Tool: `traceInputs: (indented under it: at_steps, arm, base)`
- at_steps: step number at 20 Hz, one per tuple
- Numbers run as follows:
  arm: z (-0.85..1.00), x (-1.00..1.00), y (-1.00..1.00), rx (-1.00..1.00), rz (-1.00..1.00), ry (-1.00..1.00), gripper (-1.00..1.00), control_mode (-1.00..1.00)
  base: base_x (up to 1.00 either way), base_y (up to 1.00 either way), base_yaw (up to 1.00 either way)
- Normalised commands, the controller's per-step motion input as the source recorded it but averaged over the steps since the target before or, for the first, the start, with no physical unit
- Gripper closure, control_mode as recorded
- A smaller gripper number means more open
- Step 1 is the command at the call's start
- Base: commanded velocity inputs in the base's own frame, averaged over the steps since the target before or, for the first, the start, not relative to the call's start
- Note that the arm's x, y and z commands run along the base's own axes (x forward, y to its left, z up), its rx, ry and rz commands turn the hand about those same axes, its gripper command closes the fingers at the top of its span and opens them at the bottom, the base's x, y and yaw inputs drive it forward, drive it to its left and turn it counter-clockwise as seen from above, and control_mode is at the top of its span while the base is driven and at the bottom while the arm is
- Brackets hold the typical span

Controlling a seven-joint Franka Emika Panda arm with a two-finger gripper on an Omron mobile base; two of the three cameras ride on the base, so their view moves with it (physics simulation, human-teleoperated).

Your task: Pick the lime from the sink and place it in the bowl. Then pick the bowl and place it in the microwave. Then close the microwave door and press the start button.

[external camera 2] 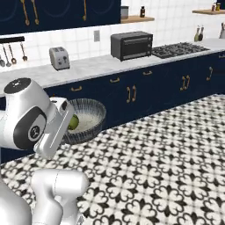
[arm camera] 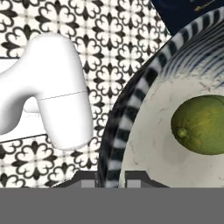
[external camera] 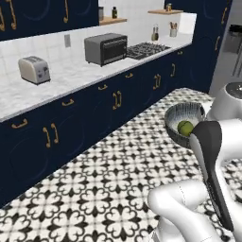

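bowl carried over kitchen floor, lime aboard

l to r: a toaster (external camera: pixel 34 69) and toaster oven (external camera: pixel 106 48) are seen on the marble counter (external camera: pixel 71 78); at right, the bowl (external camera: pixel 182 114) is held in mid-air above the patterned floor (external camera: pixel 108 179), w/ the lime (external camera: pixel 185 127) resting inside. the gripper (arm camera: pixel 110 180) is clenched on the bowl's striped rim, one finger each side, per hand view. risk, as judged: w/ an edge grip only, the bowl could be tipped during transport & the lime rolled out.
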Motion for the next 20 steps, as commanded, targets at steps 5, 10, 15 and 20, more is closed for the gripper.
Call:
traceInputs:
  at_steps: [5,10,15,20]
  arm:
    - [0.00,0.00,0.00,0.00,0.00,0.00,1.00,1.00]
    - [0.00,0.00,0.00,0.00,0.00,0.00,1.00,1.00]
    - [0.00,0.00,0.00,0.00,0.00,0.00,1.00,1.00]
    - [0.00,0.00,0.00,0.00,0.00,0.00,1.00,1.00]
  base:
    - [0.03,-0.56,-0.75]
    - [0.08,-0.68,-0.69]
    - [0.29,-0.55,-0.65]
    - [1.00,-0.67,-0.21]
